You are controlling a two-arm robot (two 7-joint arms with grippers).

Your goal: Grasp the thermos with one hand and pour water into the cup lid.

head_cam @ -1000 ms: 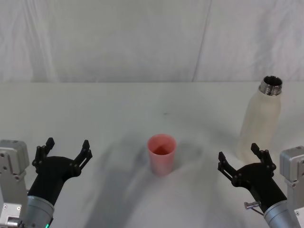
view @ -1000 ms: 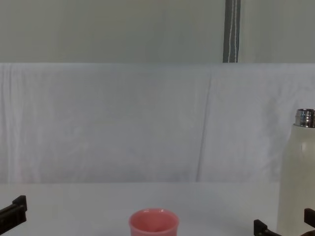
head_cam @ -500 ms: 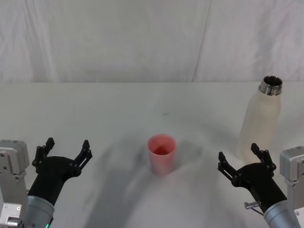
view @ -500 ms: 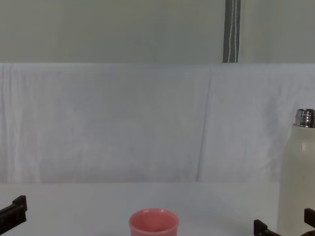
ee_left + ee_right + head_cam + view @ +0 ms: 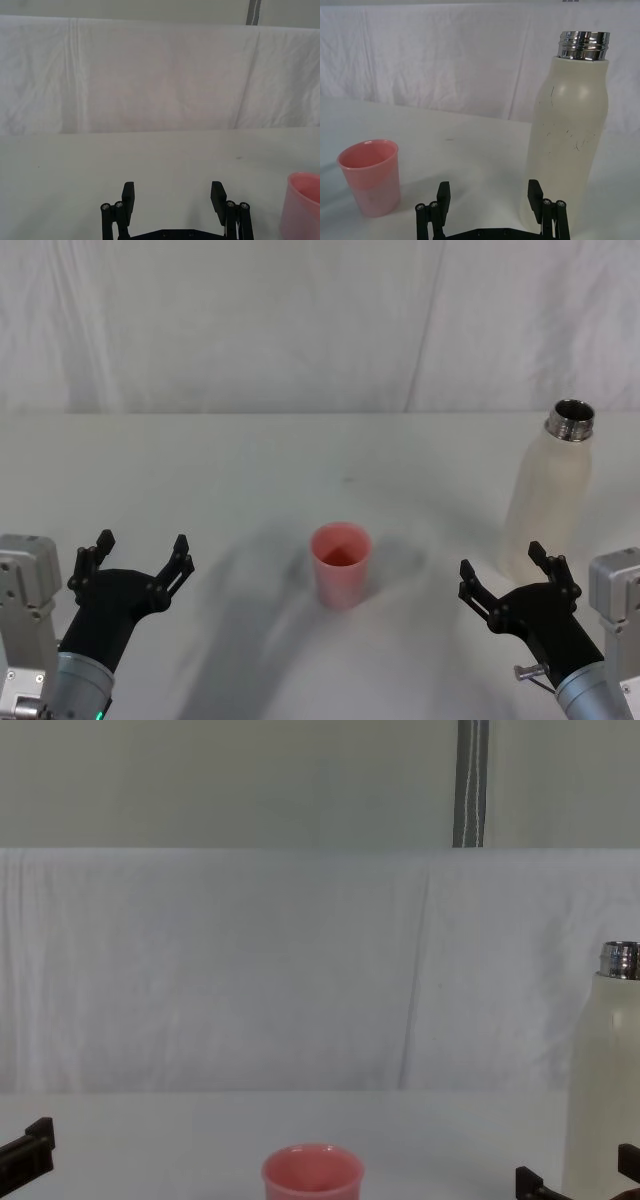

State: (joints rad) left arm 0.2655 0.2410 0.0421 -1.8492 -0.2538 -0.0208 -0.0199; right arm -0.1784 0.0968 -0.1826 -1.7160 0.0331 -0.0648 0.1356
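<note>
The thermos (image 5: pixel 549 494), a tall cream-white bottle with an open steel neck, stands upright at the right of the table (image 5: pixel 250 470); the chest view has the thermos (image 5: pixel 604 1090) at its right edge, and the thermos (image 5: pixel 568 145) looms large in the right wrist view. The pink cup lid (image 5: pixel 341 564) stands upright mid-table, seen again as the cup lid (image 5: pixel 312 1176), the cup lid (image 5: pixel 370 176) and the cup lid (image 5: pixel 301 205). My right gripper (image 5: pixel 512 581) is open just in front of the thermos, apart from it. Open and holding nothing, my left gripper (image 5: pixel 137 558) rests at the front left.
A white cloth backdrop (image 5: pixel 300 320) hangs behind the table. A grey vertical pole (image 5: pixel 471 782) rises behind it. White table surface stretches between the cup lid and both grippers.
</note>
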